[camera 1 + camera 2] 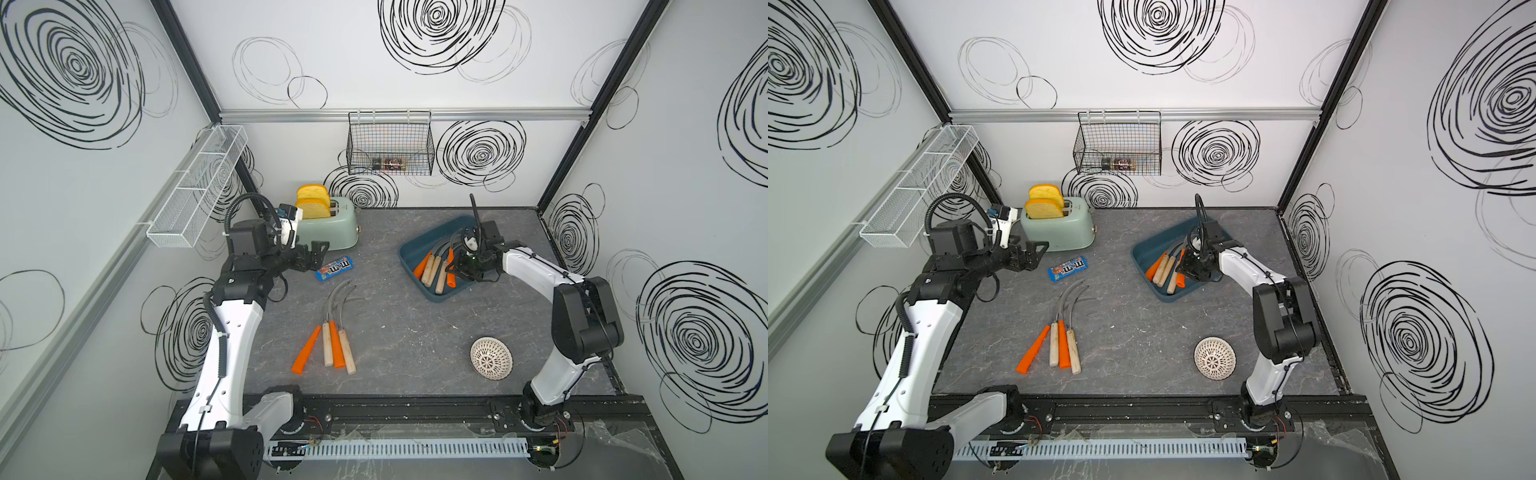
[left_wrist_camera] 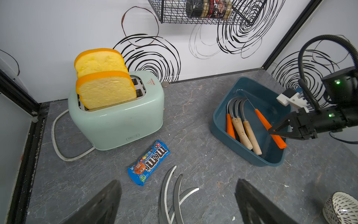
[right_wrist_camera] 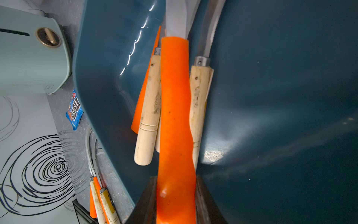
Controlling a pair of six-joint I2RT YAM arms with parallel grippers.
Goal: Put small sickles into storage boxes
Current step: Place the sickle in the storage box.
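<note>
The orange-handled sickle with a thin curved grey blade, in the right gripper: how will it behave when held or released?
Probably stiff: clamped by the right gripper at the handle alone, the orange-handled sickle juts straight. Its glossy handle may slip or pivot. Released, the round handle could roll against the wooden-handled sickles in the teal plastic tray.

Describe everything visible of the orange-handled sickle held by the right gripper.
The sickle has a smooth, plastic-looking orange handle and a thin grey metal blade, seen edge-on. The right gripper is shut on the handle toward its butt end, holding it over the teal tray, above other sickles lying inside.
</note>
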